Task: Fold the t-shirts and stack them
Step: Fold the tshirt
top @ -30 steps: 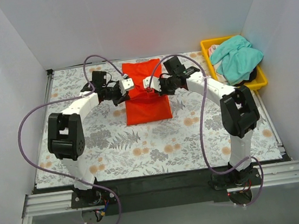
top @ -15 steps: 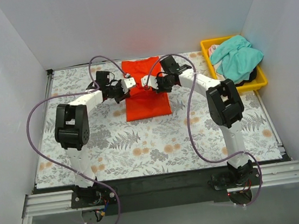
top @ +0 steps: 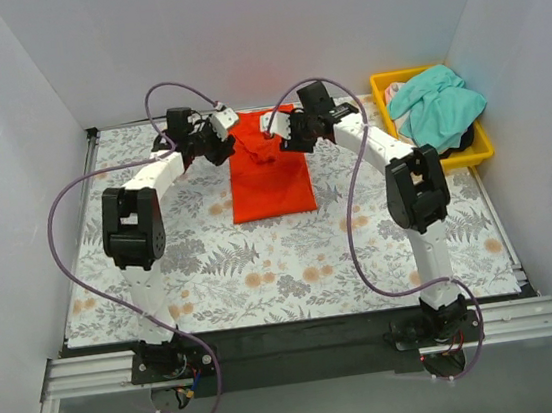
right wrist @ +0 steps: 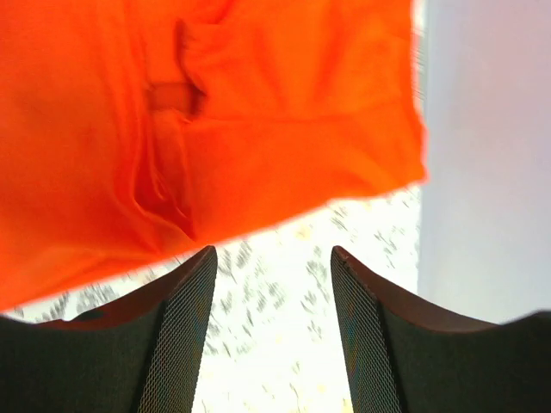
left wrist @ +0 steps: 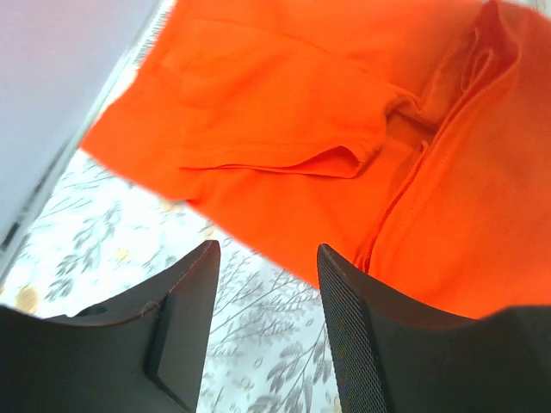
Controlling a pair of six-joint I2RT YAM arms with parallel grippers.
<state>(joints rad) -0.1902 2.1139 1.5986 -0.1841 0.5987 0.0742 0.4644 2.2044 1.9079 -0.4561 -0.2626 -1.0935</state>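
Hovering left jaws, right jaws at far end of orange shirt [top: 270, 182], lying part-folded on tabletop [top: 264, 268]; both gaping, gripping nothing. Leaving teal shirt [top: 437, 106], crumpled in bin [top: 483, 151] right of it, awaiting folding, stacking.

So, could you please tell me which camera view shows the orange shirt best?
The top view: the orange shirt lies there nearly whole, a folded rectangle on the table. Each wrist view shows only close-up folds and one edge of it.
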